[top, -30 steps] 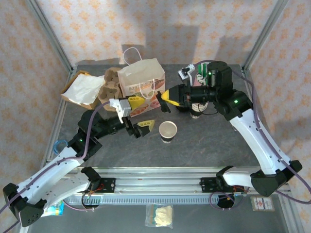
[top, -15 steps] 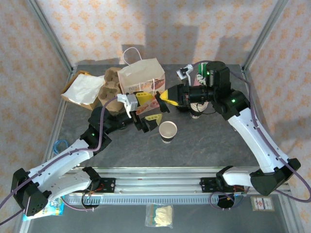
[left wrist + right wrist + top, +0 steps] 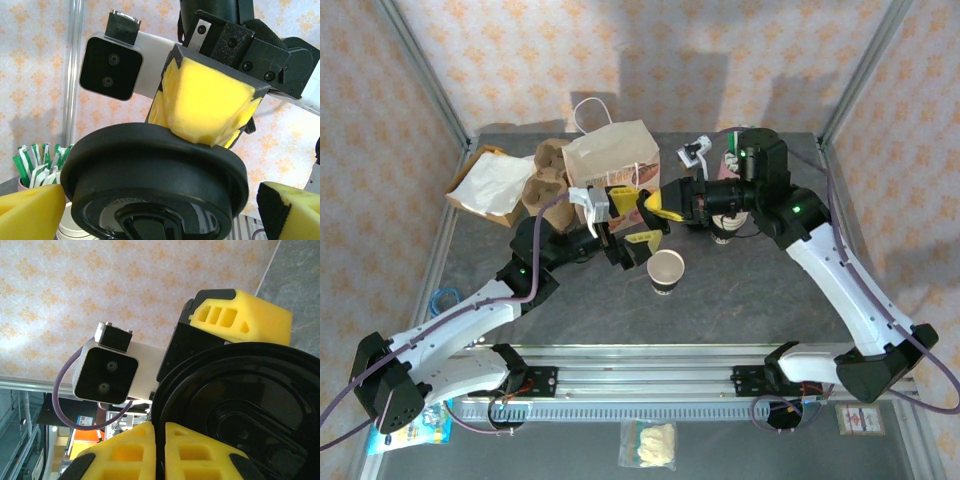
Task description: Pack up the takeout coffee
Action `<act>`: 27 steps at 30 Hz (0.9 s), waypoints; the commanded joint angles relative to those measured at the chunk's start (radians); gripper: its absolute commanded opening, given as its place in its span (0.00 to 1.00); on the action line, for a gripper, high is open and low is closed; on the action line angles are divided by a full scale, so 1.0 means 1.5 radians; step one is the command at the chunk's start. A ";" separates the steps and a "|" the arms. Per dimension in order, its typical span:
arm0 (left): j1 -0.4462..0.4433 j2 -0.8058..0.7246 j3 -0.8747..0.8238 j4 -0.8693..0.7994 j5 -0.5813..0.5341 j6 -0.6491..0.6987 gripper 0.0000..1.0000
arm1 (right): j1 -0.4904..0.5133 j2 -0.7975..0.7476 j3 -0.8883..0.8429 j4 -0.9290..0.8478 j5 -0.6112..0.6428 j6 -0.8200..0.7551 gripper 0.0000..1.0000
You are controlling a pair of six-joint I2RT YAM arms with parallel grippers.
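The right gripper (image 3: 160,434) is clenched on the edge of a round black plastic lid (image 3: 155,185), its yellow foam fingers pinching the rim and holding the disc in the air above the table. The left gripper (image 3: 632,218) is spread wide, one yellow pad on either side of that lid and neither touching it. The small white paper cup with a dark lower band (image 3: 666,269) stands upright and uncovered on the table just in front of both grippers, so the takeout coffee is not yet assembled or packed. The hold is a thin rim pinch. If the left jaws close off-centre, or the right lets go too soon, the lid could twist out and drop, perhaps knocking the cup. The two sets of fingers are also close enough to clash. Behind them stand a white paper bag with handles (image 3: 612,165) and a brown cardboard cup carrier (image 3: 545,176). The dark grey mottled tabletop (image 3: 740,300) is enclosed by pale walls with an orange pattern (image 3: 520,60).
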 commanded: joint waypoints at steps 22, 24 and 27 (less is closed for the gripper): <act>-0.007 0.011 0.021 0.044 -0.022 0.045 0.99 | 0.031 0.011 0.035 0.068 -0.007 0.051 0.08; -0.007 0.014 0.020 0.046 -0.019 0.045 0.99 | 0.033 0.012 0.039 0.070 -0.007 0.052 0.08; -0.007 0.016 0.017 0.046 -0.012 0.045 0.99 | 0.032 0.014 0.049 0.072 -0.005 0.055 0.08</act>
